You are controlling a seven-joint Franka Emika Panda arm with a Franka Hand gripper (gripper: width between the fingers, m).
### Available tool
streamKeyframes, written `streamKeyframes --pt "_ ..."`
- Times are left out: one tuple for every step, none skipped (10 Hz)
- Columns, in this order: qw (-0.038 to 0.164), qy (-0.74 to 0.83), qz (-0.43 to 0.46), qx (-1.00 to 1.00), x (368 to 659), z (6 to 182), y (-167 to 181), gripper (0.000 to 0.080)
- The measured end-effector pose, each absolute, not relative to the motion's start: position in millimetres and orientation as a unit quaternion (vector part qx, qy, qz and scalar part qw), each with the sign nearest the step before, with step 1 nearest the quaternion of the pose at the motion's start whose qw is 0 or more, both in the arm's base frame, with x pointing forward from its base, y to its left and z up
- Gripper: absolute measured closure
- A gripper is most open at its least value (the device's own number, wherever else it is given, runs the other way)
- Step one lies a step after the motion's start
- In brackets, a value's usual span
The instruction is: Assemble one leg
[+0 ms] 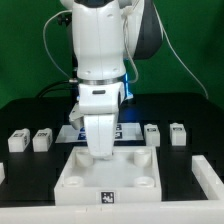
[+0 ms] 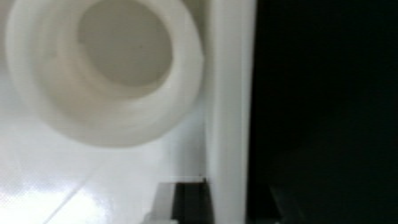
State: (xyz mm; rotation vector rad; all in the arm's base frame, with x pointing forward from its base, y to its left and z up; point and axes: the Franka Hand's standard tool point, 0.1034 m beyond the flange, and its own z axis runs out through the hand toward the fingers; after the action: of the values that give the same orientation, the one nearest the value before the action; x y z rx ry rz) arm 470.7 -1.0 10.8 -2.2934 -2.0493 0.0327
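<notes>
The large white plate (image 1: 120, 172) with round corner sockets lies at the front middle of the table. My gripper (image 1: 100, 150) is down at the plate's far edge, hiding its fingers from the exterior view. In the wrist view the gripper (image 2: 231, 208) straddles the plate's rim (image 2: 228, 110), next to a round socket (image 2: 107, 70). One dark fingertip (image 2: 192, 204) shows on the plate side; the other is lost against the black table. Four small white legs stand apart from the gripper: two at the exterior view's left (image 1: 17, 140) (image 1: 41, 139) and two at its right (image 1: 152, 133) (image 1: 177, 133).
The marker board (image 1: 128, 128) lies flat behind the plate, partly hidden by the arm. Another white part (image 1: 210, 175) sits at the exterior view's right edge. The table is black, with a green backdrop behind.
</notes>
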Motion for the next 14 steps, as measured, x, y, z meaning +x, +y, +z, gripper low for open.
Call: streamKeyframes --pt "0.033 -0.665 0.007 -0.746 476.5 9.5 6.4 0.0732" --pt "0.033 -0.663 0.007 -0.748 475.3 9.3 4.2 0.0732" --pt "0.033 -0.662 0.007 -0.748 475.1 9.1 3.1 0.0732" --pt "0.033 -0.662 0.007 -0.748 475.1 9.1 3.2 0.0732" --pt "0.033 -0.662 0.007 -0.748 475.1 9.1 3.1 0.0732" --pt "0.033 -0.659 0.007 -0.752 476.7 9.0 5.5 0.0732" --pt "0.029 -0.652 0.003 -0.758 486.9 10.3 17.4 0.0732" --pt "0.025 -0.652 -0.003 -0.758 496.5 13.6 30.2 0.0733" --pt "0.028 -0.66 -0.001 -0.751 498.3 13.3 41.2 0.0733" --pt "0.031 -0.671 -0.002 -0.741 499.4 9.6 52.6 0.0733" --pt "0.033 -0.678 -0.001 -0.734 500.3 9.3 55.5 0.0733" --pt "0.034 -0.678 0.003 -0.734 500.2 9.3 56.2 0.0733" --pt "0.036 -0.678 0.006 -0.734 500.3 9.2 56.5 0.0733" --pt "0.037 -0.677 0.01 -0.735 500.4 9.3 56.3 0.0733"
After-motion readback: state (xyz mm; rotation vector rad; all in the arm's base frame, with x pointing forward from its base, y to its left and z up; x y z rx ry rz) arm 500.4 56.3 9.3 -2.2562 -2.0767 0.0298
